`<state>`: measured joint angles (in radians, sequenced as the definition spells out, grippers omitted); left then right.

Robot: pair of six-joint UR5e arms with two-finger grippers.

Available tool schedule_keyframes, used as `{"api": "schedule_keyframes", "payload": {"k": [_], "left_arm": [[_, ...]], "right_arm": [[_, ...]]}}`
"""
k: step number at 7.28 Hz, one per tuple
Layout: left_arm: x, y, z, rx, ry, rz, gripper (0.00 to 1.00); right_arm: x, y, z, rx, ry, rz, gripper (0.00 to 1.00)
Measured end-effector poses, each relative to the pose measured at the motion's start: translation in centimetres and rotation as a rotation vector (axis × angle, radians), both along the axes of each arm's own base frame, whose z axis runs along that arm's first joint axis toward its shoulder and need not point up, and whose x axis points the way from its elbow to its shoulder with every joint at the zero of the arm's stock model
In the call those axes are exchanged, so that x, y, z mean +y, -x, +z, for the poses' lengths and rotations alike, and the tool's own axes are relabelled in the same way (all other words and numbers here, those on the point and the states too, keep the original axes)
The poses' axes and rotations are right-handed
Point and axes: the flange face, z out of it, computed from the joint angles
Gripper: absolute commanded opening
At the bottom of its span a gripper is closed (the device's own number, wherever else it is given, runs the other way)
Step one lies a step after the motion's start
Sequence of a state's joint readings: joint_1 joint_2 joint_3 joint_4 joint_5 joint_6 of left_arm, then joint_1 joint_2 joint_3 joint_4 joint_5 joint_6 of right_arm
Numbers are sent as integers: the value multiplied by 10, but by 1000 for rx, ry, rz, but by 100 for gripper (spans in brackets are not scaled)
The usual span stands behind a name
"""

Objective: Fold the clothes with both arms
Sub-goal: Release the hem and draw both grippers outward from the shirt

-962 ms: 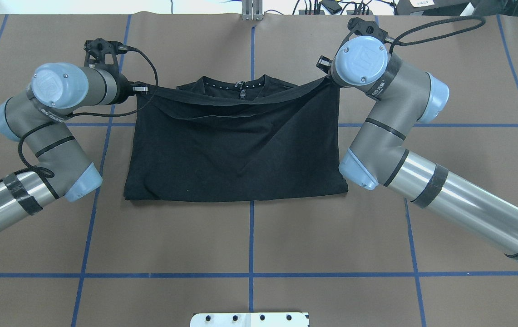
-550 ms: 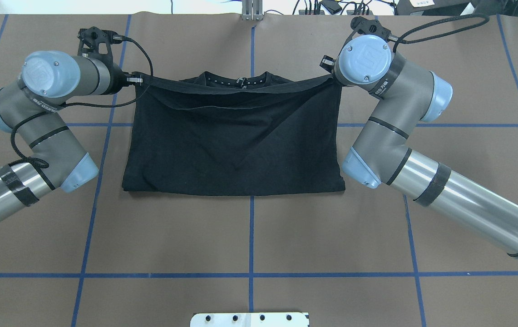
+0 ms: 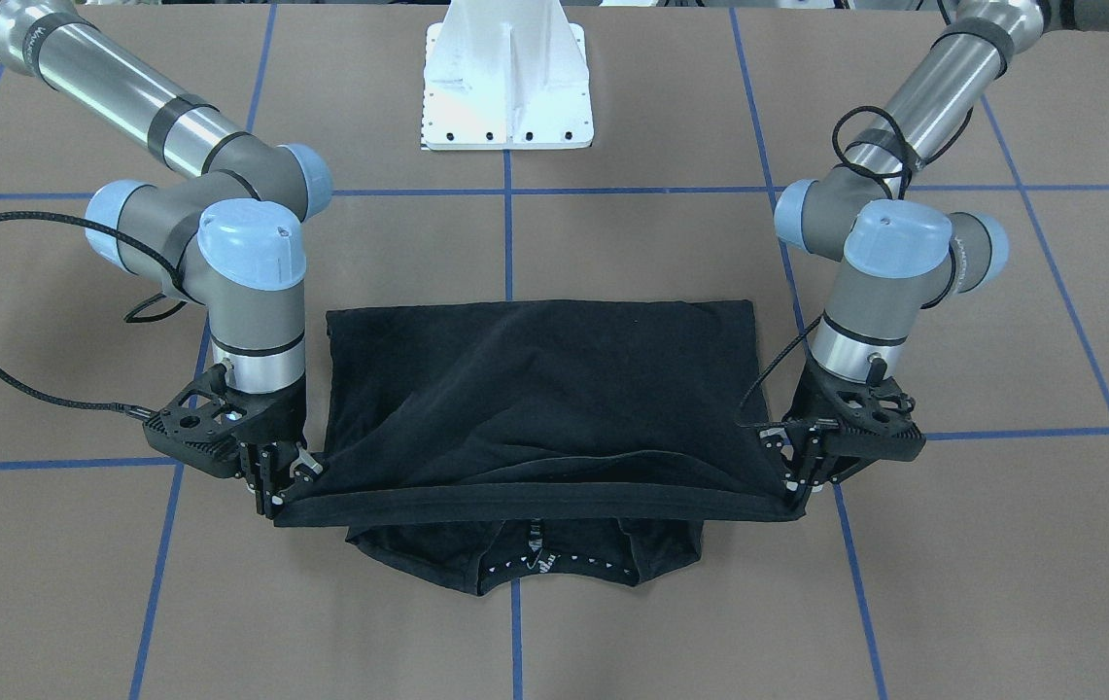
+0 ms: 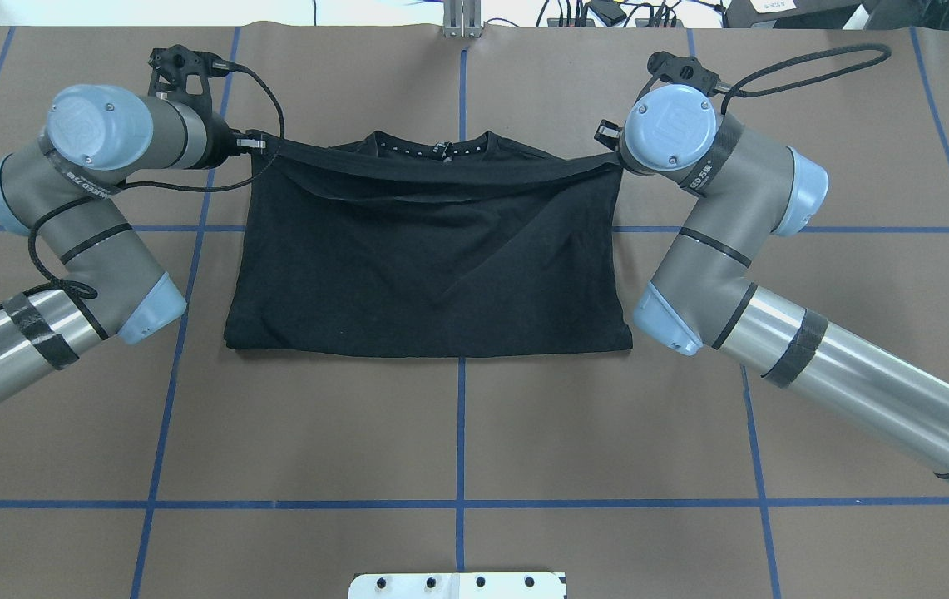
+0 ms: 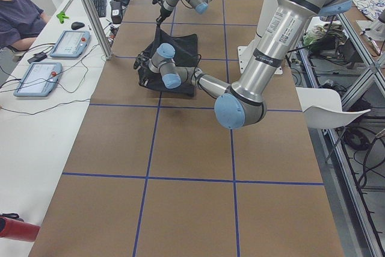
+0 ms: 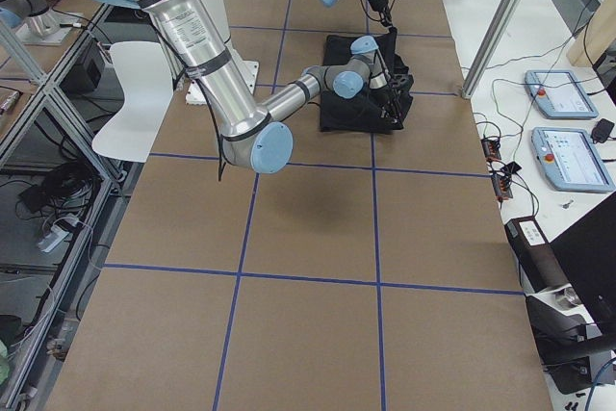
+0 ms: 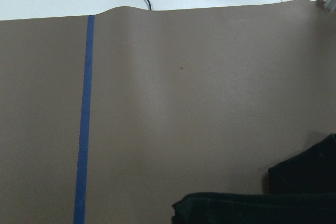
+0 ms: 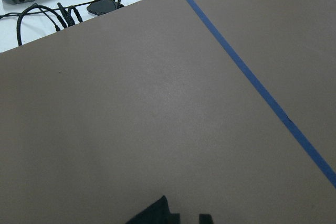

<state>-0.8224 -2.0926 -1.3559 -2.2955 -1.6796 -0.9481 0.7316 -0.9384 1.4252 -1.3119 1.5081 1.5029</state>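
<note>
While the black T-shirt point(image 4: 432, 266) lies mid-tabletop point(image 4: 457, 433), doubled over on itself, the top layer's edge is lifted and pulled pretty taut between the two arms. Left gripper point(image 3: 800, 491) is pinched onto one corner of that edge, right gripper point(image 3: 274, 496) onto the other. The collar point(image 3: 535, 564) pokes out underneath, flat on the brown surface.

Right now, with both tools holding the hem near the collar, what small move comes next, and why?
Probably lower both together and lay the hem down: the left tool and right tool hold the T-shirt by its corners, taut and raised, just short of the exposed collar.
</note>
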Motion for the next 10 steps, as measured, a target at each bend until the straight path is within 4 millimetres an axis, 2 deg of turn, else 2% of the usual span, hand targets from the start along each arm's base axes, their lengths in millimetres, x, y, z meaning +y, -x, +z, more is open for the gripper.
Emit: {"api": "schedule_keyframes", "payload": {"k": [2, 3, 4, 5, 6, 7, 8, 10], "left_arm": [[3, 0, -8, 15, -21, 14, 100], [10, 6, -13, 29, -36, 44, 100], [26, 17, -14, 48, -46, 79, 100], [49, 35, -9, 67, -50, 109, 100], [74, 52, -1, 82, -45, 138, 100], [98, 60, 7, 90, -34, 166, 100], [122, 52, 16, 96, -24, 202, 100], [171, 25, 37, 130, -10, 272, 100]], "right_arm": [[-1, -3, -19, -11, -26, -60, 100], [0, -14, -31, -41, -32, -120, 100], [6, -27, -38, -71, -40, -170, 100], [20, -42, -37, -80, -62, -219, 100], [38, -60, -32, -82, -88, -265, 100], [55, -75, -26, -87, -104, -293, 100], [66, -85, -23, -91, -113, -304, 100], [73, -92, -22, -94, -120, -309, 100]]}}
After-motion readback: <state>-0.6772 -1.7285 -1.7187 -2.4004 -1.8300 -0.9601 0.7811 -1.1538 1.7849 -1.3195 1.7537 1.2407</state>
